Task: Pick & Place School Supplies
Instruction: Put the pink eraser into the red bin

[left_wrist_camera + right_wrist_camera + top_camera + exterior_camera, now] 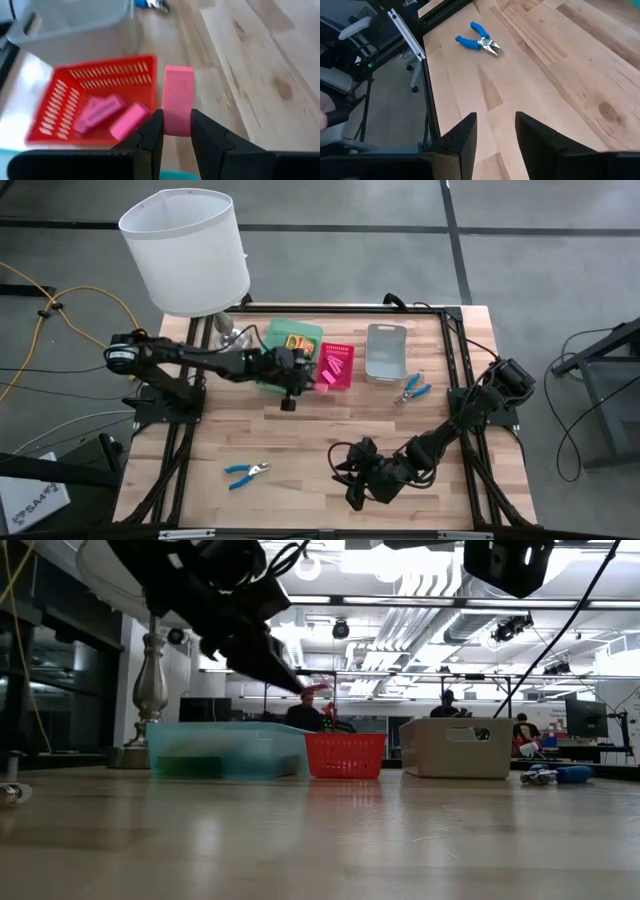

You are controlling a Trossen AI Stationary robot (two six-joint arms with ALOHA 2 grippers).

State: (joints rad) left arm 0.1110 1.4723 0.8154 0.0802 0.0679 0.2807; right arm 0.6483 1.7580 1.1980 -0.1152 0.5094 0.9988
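My left gripper (177, 118) is shut on a pink eraser block (178, 95) and hovers by the edge of the pink tray (50, 131), between it and the green tray (282, 332). Three more pink erasers (100, 111) lie in the pink tray. Crayon boxes (297, 340) lie in the green tray. My right gripper (495, 120) is open above bare table near the near edge (347, 472). One blue-handled tool (479, 42) lies on the table ahead of it, also in the high view (247, 472). The other blue-handled tool (411, 389) lies near the grey tray (386, 352). My left gripper pinches the pink eraser block between its two fingers (152, 131) at one end (177, 126). The rest of the block sticks out past the fingertips. The fingers slant down from the table's left (285, 668). The block is lifted clear above the trays (315, 690).
A white-shaded lamp (185, 250) stands at the far left corner behind the green tray. The three trays sit in a row along the far side. Open table lies in the middle and toward the near edge. People show in the room beyond (447, 705).
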